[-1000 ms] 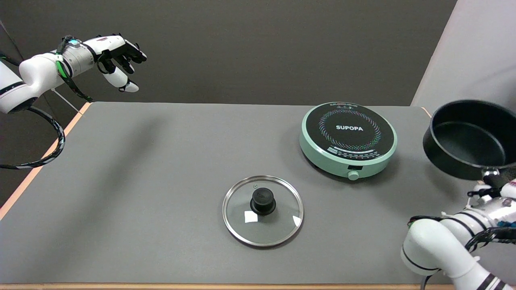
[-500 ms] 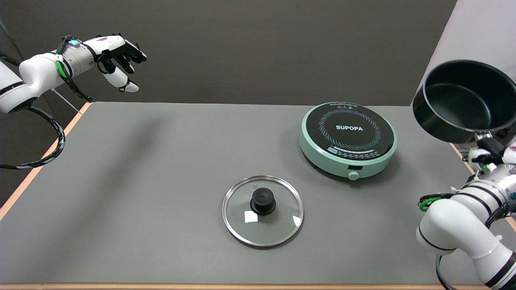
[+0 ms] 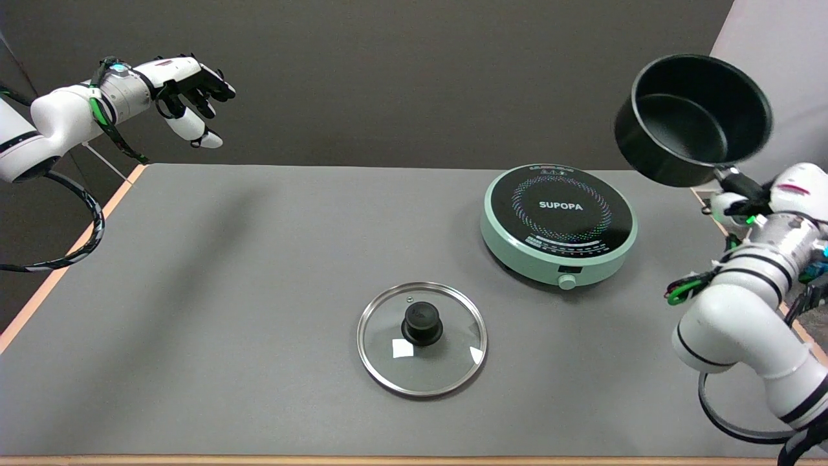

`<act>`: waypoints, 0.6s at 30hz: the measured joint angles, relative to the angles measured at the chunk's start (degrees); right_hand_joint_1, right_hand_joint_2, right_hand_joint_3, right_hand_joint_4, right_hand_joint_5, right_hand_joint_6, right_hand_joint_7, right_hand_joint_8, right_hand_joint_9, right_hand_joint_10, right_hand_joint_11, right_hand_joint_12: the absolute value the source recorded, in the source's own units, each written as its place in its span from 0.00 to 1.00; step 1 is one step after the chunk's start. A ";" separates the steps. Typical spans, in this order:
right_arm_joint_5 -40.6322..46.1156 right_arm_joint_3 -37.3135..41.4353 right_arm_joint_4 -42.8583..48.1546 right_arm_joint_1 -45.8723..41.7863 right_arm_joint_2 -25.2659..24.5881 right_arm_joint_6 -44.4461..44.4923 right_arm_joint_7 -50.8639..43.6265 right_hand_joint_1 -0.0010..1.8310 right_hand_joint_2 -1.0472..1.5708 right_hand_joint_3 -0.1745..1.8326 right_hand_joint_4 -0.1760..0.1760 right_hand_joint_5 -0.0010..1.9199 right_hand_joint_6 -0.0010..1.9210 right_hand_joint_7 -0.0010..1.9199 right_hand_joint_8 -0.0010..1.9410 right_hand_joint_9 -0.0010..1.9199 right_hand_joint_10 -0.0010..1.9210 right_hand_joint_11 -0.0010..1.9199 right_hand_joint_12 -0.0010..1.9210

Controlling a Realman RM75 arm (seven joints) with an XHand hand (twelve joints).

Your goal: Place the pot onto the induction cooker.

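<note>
The right hand (image 3: 753,197) grips the handle of the pot (image 3: 693,120), fingers wrapped; the pot is airborne, tilted, mouth toward the camera, handle pointing right, above the cooker (image 3: 558,222)'s far-right edge.

My view is evenly and softly lit from above, with no harsh glare. The grey surface (image 3: 259,259) reads matte; a faint, broad shadow streaks across its left part. A soft shadow hugs the induction cooker (image 3: 558,223) on its left and near side. The glass lid (image 3: 422,338) shows two small bright reflections. The pot (image 3: 693,120) I hold up is slightly smeared along its right rim, while everything resting is sharp. The dark backdrop stays dim.
</note>
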 measured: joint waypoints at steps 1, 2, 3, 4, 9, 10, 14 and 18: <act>0.41 0.00 -0.11 0.34 0.19 -0.87 -0.20 0.60 0.91 0.43 0.22 0.81 0.81 0.81 0.81 0.81 0.81 0.81 0.81; 0.79 0.00 -0.20 0.67 0.38 -1.67 -0.44 0.60 0.91 0.43 0.22 0.81 0.81 0.81 0.81 0.81 0.81 0.81 0.81; 1.23 0.00 -0.32 1.06 0.64 -2.58 -0.77 0.60 0.90 0.43 0.22 0.81 0.81 0.81 0.81 0.81 0.81 0.81 0.81; 1.72 0.01 -0.40 1.44 0.94 -3.53 -1.19 0.60 0.90 0.43 0.20 0.81 0.81 0.81 0.80 0.81 0.81 0.81 0.81; 3.58 0.01 -0.34 2.63 2.29 -6.77 -3.31 0.61 0.87 0.45 0.16 0.80 0.80 0.80 0.79 0.80 0.80 0.80 0.80; 3.95 -0.01 -0.16 2.86 2.62 -7.37 -3.89 0.62 0.86 0.47 0.16 0.80 0.80 0.80 0.79 0.80 0.80 0.80 0.80; 4.88 -0.56 0.55 3.54 3.64 -9.32 -6.32 0.63 0.83 0.50 0.17 0.78 0.78 0.78 0.78 0.78 0.78 0.78 0.78; 5.27 -1.65 1.14 4.06 4.41 -10.60 -8.48 0.64 0.82 0.52 0.18 0.78 0.78 0.78 0.77 0.78 0.78 0.78 0.78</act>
